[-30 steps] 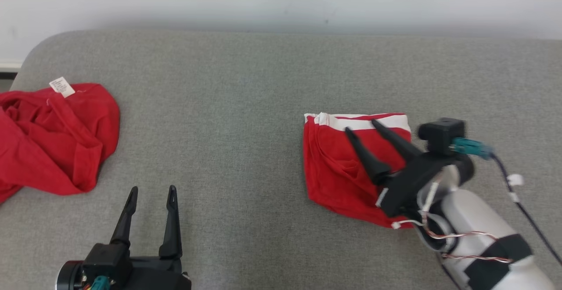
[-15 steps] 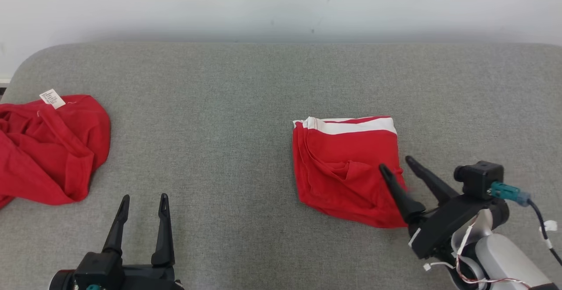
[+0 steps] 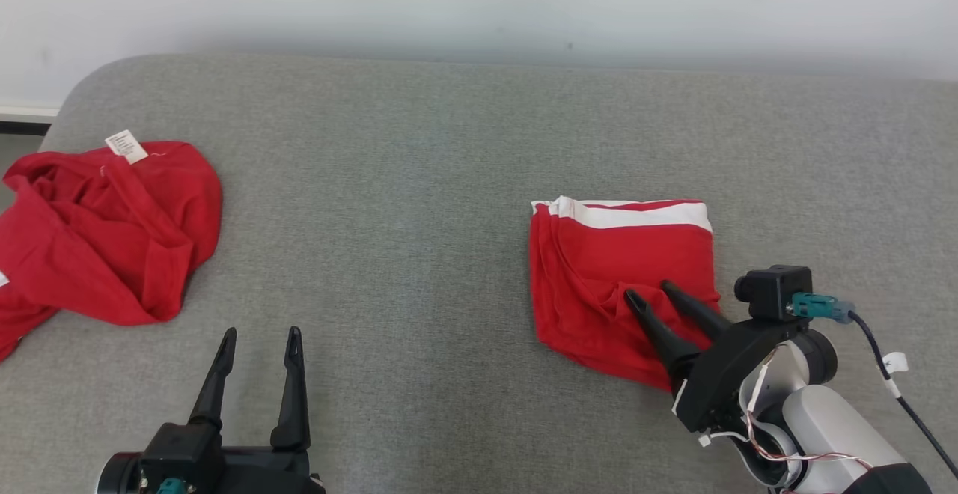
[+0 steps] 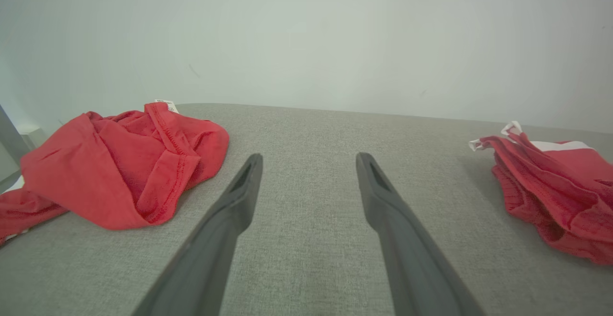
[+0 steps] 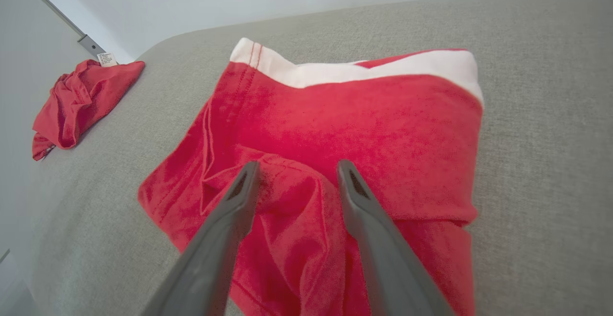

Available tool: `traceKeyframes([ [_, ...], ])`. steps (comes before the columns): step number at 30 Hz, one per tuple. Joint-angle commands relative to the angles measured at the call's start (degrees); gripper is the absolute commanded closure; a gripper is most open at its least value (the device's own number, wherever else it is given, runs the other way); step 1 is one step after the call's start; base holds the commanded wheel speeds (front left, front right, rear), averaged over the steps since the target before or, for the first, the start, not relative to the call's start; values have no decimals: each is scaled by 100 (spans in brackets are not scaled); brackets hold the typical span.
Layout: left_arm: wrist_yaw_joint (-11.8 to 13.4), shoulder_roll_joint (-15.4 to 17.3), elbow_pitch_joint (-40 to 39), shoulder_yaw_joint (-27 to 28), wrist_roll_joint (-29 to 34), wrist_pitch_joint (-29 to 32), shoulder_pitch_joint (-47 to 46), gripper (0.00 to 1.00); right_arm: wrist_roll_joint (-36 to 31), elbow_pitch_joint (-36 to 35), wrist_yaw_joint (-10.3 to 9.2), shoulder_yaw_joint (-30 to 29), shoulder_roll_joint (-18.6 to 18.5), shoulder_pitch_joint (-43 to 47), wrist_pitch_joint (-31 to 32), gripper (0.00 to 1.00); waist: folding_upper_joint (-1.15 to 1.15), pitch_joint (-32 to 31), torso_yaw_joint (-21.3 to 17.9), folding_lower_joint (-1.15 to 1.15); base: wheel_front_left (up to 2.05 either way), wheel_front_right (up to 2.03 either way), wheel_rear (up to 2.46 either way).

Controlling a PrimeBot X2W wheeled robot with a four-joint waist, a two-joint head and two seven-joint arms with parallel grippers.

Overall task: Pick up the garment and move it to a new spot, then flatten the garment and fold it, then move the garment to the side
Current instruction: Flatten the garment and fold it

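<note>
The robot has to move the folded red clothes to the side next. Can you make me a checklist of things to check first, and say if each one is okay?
1. The folded garment lies folded, with its white band along the far edge: ok.
2. The right gripper is over the garment's near edge, jaws apart with a ridge of cloth between them: ok.
3. All layers caught in that pinch: cannot tell, the lower layers are hidden.
4. The left gripper is open, holds nothing and is apart from the cloth: ok.
5. The crumpled garment lies off at the left, out of the way: ok.

My left hand (image 3: 260,331) low at left, jaws wide apart, my right hand (image 3: 648,290) stretched forward, jaws parted, forearm (image 3: 846,427) angled inward
</note>
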Motion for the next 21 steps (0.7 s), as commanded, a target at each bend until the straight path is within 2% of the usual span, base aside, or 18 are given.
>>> traceKeyframes([
  [1, 19, -2, 5, 3, -5, -19, -13, 0, 59, 12, -13, 37, 41, -48, -4, 100, 0, -4, 73, 0, 0, 0, 0],
  [4, 34, -4, 10, 42, -28, -19, 44, 0, 148, -30, -13, 138, 34, -14, -130, 100, 0, -48, 109, 0, 0, 0, 0],
  [12, 57, -4, -17, 128, -37, -19, 175, 0, 354, -720, -13, 676, -91, 428, -325, 100, 0, -149, 35, 0, 0, 0, 0],
  [13, 47, -2, -10, 142, -34, -19, 177, 0, 370, -787, -13, 749, -93, 479, -326, 97, 0, -151, 15, 0, 0, 0, 0],
  [14, 38, -4, -3, 146, -35, -19, 169, 0, 403, -892, -14, 840, -95, 508, -374, 21, 0, -150, 5, 0, 0, 0, 0],
  [15, 28, -3, 2, 148, -38, -19, 161, 0, 476, -925, -14, 896, -89, 569, -375, 0, 0, -150, -8, 0, 0, 0, 0],
  [21, 55, -4, -25, 105, -9, -19, 186, 0, 659, -1124, -14, 1050, -223, 699, -633, 0, 0, -163, -48, 0, 0, 0, 0],
])
